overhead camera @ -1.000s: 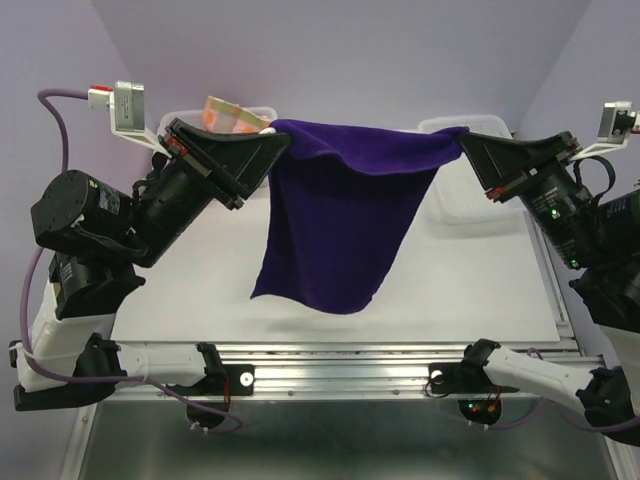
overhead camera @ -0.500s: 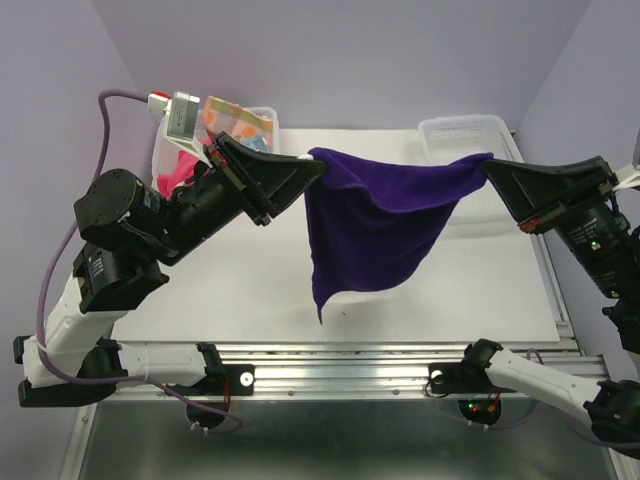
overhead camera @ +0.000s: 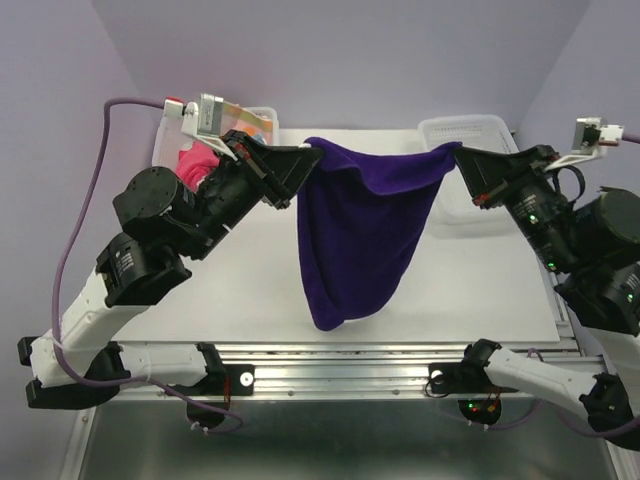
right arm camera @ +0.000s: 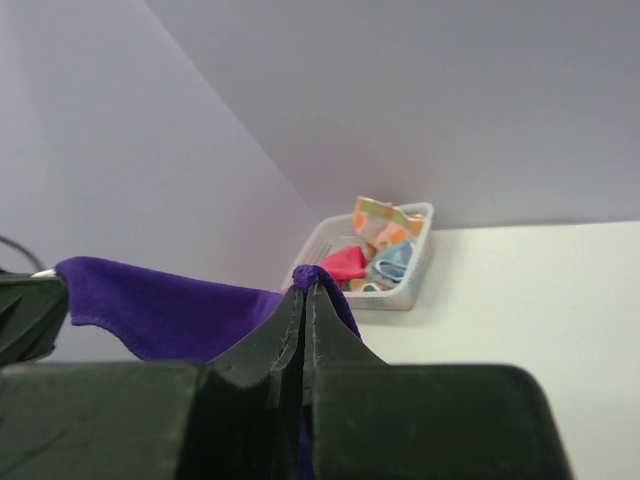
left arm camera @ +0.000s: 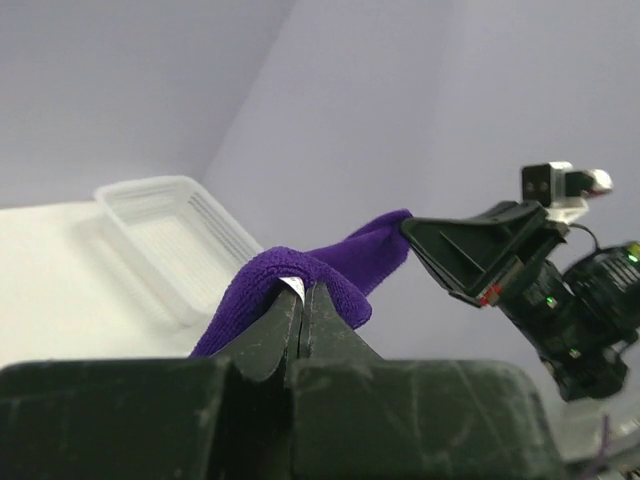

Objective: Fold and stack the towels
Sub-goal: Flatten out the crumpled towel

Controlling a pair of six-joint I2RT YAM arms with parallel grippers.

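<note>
I have the left pincer (overhead camera: 318, 149) clamped tight on one top corner of the dark purple towel (overhead camera: 350, 230), and the right pincer (overhead camera: 458, 151) clamped on the opposite top corner. Both sit raised above the table (overhead camera: 490, 290), with the towel strung between them. Its upper edge sags a little from one pincer to the other, and the rest drapes below them, narrowing to a rounded bottom closer to the arm bases. I cannot tell whether that low end touches the table.

From the left wrist, I see the fingers pressed together with a bunched fold of purple and a small white tag (left arm camera: 292, 287) right at their tips. The right pincer faces it from the far end of the cloth. From the right wrist, purple is pinched at the fingertips and the cloth runs off to the left.

Just behind the left pincer stands a white mesh basket (overhead camera: 265, 112) holding the bright pink towel (overhead camera: 195, 160), the orange-yellow-pink patterned towel (overhead camera: 250, 125) and the light-blue patterned towel (right arm camera: 392, 258). A second white basket (overhead camera: 470, 130) sits just behind the right pincer.
</note>
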